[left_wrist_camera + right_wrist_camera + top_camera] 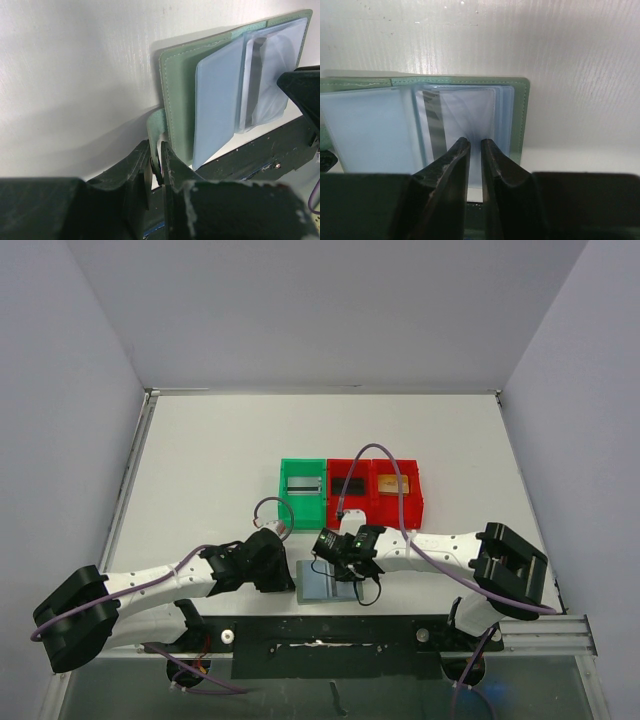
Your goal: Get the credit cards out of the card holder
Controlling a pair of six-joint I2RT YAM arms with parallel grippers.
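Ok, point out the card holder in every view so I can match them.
Top external: card holder bottom centre, at the near edge of the table.
Left wrist: card holder upper right, lying open.
Right wrist: card holder across left and centre.
Shared landmark: striped card in its clear pocket, wrist views only.

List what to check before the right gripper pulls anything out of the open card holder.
1. The card holder lies open on the table: ok.
2. The left gripper pinches the holder's strap tab, anchoring it: ok.
3. A striped card shows inside the clear pocket of the panel under the right gripper: ok.
4. The right gripper has that card between its fingers: cannot tell; the jaws stand nearly shut over the pocket and the contact is hidden.
5. The two grippers sit at opposite sides of the holder, apart from each other: ok.
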